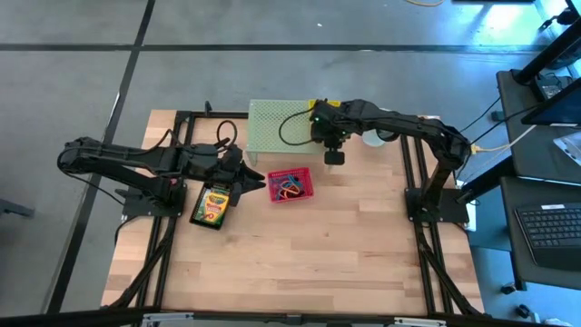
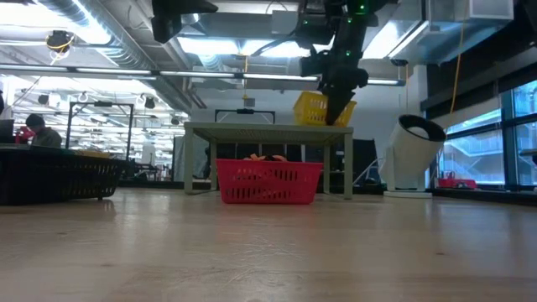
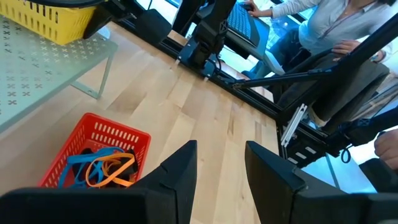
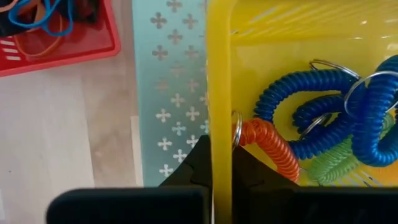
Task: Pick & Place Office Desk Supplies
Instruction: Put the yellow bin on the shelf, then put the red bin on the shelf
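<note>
- The right gripper (image 4: 214, 165) is closed tight on the wall of a yellow basket (image 4: 219, 81), over the pale green mesh stand (image 1: 277, 125) at the far edge of the bench (image 1: 363, 245).
- Inside the basket lie blue, orange and green coil loops (image 4: 323, 121).
- The left gripper (image 3: 221, 171) hovers with its fingers apart and empty, between the crayon box (image 1: 211, 205) and the red basket (image 1: 290, 185) with rubber bands (image 3: 102, 168), mid-bench.

Pale wooden table (image 1: 318, 254), red basket (image 1: 292, 185), crayon box (image 1: 211, 206), green mesh stand (image 1: 272, 125), white device (image 1: 372, 138)
</note>
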{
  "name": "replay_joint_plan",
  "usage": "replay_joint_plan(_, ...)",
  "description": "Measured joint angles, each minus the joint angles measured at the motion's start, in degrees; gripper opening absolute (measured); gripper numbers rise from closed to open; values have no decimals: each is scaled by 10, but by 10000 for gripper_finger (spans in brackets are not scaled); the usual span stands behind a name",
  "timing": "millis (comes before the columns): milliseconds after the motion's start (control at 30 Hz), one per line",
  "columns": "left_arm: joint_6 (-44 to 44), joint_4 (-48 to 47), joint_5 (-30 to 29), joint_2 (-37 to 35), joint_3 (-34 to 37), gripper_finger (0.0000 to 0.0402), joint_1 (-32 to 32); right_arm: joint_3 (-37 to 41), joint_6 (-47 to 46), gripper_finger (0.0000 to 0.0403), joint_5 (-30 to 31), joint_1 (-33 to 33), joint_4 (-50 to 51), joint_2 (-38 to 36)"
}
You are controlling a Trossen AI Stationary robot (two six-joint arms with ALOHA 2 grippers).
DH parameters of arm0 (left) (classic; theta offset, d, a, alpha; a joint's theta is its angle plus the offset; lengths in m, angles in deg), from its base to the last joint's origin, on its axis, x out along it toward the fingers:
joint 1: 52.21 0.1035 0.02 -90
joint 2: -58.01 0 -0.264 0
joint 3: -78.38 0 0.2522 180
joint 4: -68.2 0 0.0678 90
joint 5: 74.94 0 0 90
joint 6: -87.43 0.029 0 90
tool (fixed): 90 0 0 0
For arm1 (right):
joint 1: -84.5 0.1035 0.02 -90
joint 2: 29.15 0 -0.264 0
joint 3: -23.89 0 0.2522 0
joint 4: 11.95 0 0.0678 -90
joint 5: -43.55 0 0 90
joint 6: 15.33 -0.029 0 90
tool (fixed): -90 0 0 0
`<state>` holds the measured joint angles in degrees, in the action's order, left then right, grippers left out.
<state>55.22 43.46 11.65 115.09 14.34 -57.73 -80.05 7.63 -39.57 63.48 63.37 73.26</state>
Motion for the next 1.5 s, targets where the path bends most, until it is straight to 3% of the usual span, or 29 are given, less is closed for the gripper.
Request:
replay_joint_plan(533,-1,0,-2,0,0,129,0,0,7,15,-14,1,0,0)
replay_joint_plan(833,-2,0,-1,0,0,129,0,-2,2,134,-15,5,-2,0)
replay_joint_plan(1033,-1,0,-1,0,0,129,0,-42,-14,199,-6,13,0,0)
replay_joint_plan(1333,19,0,-27,24,-1,129,0,-141,-83,216,-43,14,87,0)
replay_joint_plan(1500,117,0,18,83,-1,129,-2,-166,-132,208,-76,25,128,-1)
